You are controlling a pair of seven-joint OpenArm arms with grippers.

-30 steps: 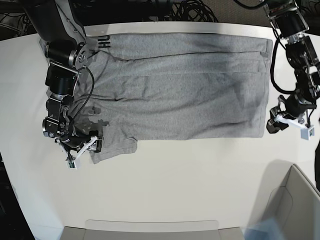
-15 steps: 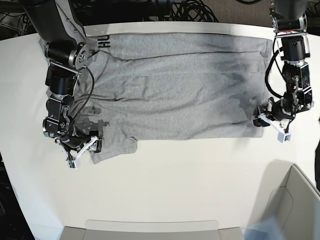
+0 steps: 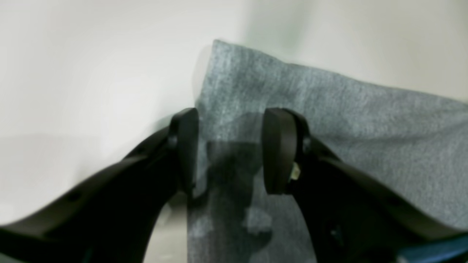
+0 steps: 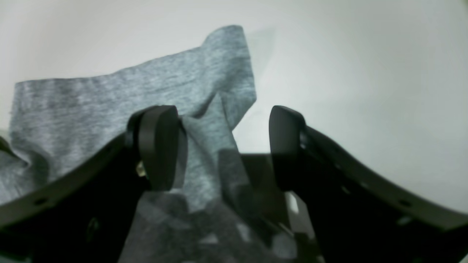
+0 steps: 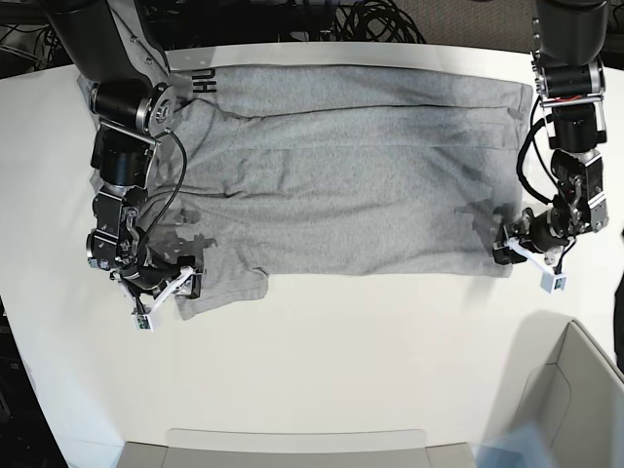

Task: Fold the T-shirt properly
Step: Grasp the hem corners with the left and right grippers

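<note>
The heather-grey T-shirt (image 5: 361,166) lies spread flat on the white table (image 5: 341,351), with a strip of dark lettering (image 5: 203,83) showing at its far left corner. My right gripper (image 5: 177,284) is at the near left sleeve. In the right wrist view the right gripper (image 4: 223,153) is open, and the sleeve cloth (image 4: 215,73) lies between its fingers with one corner raised. My left gripper (image 5: 507,250) is at the near right hem corner. In the left wrist view the left gripper (image 3: 230,153) is open and straddles the shirt's edge (image 3: 234,91).
A grey box (image 5: 585,390) stands at the near right corner. A flat tray edge (image 5: 292,444) runs along the near side. Cables (image 5: 361,19) lie behind the table's far edge.
The left arm, on the base view's right, has come in from beyond the shirt's right edge and down onto its near right corner. The right arm stays at the sleeve.
</note>
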